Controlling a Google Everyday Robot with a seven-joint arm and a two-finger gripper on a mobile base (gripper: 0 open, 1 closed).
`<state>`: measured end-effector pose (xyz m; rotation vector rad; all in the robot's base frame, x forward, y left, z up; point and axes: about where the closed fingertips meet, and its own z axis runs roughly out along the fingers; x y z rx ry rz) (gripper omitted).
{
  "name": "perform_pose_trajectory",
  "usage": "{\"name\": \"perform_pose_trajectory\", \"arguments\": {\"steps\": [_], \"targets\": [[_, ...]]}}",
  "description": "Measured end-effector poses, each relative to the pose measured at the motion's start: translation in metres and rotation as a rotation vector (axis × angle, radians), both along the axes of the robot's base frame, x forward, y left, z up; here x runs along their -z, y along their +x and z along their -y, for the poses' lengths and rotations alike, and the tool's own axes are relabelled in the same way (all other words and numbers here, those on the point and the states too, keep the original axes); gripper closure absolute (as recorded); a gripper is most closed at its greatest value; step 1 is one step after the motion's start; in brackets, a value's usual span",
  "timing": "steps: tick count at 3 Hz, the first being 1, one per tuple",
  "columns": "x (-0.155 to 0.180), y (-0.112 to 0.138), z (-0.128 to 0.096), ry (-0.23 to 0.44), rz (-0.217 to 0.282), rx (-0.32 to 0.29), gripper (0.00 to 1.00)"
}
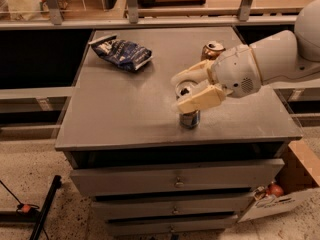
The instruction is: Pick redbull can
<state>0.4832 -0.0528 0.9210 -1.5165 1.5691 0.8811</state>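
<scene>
**Redbull grab: one nudge away from a toppled can**

So the gripper point(178, 93) is low over the front right part of the cabinet top point(125, 119), fingers spread with the redbull can point(190, 119) tilted between them, its top leaning left. It looks like the fingers are closing onto the can. I can't see either pad actually pressing the can.

My worry is that it's a tall skinny can. If one finger pushes harder as the claw closes, I reckon it shoves the can sideways or knocks it over, and it's not far from the front edge. The grip also looks high, near the rim, so it could pivot or slip on the lift.

The gold can point(214, 49) sits just behind the wrist, so a sloppy swing back could clip it. The chip bag point(122, 54) is well apart, no issue.

Containers: I can't tell what's in either can. The drawers point(175, 181) are shut. The cardboard box point(272, 208) on the floor holds some roundish reddish things I can't identify.
</scene>
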Motion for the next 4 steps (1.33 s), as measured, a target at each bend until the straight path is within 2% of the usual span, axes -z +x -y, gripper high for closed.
{"name": "perform_pose_trajectory", "arguments": {"steps": [1,2,3,4], "targets": [[0.002,-0.001,-0.007,-0.017,-0.015,-0.015,0.59],[0.005,0.001,-0.01,-0.037,-0.03,-0.014,0.82],[0.005,0.008,-0.011,-0.057,-0.034,-0.007,1.0],[-0.003,0.028,0.0,-0.084,-0.047,0.035,1.0]]}}
